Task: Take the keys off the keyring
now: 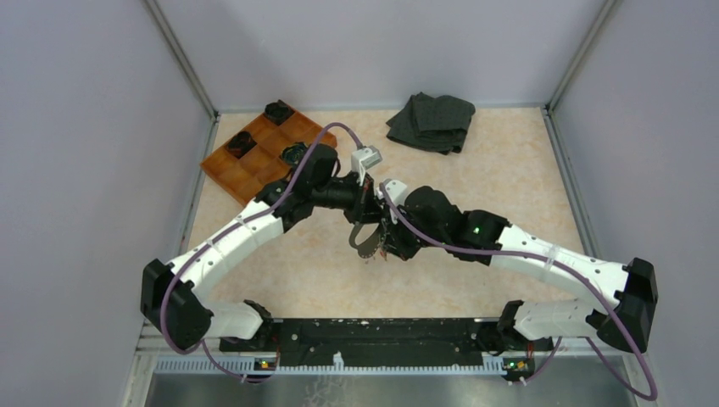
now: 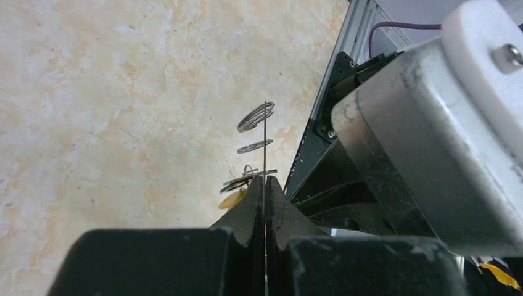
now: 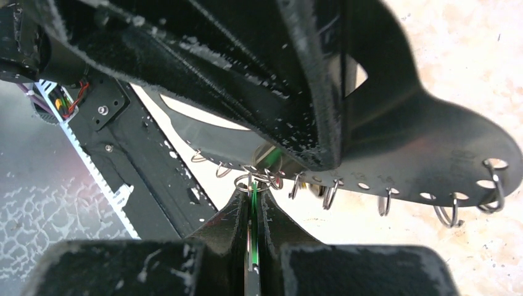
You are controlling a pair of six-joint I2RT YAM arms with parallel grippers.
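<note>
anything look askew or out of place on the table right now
Nothing is spilled or broken. The orange tray in the far left corner sits skewed, not square with the table. The dark cloth lies rumpled at the far edge.

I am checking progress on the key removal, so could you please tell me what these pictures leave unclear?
Keys: top view, too small, under the meeting arms.
Right gripper: right wrist view, its shut tips hide whether they pinch the small rings.
Black plate: left wrist view, edge-on, only a line in the left gripper.
Yellow piece: left wrist view, half hidden behind a finger.
</note>
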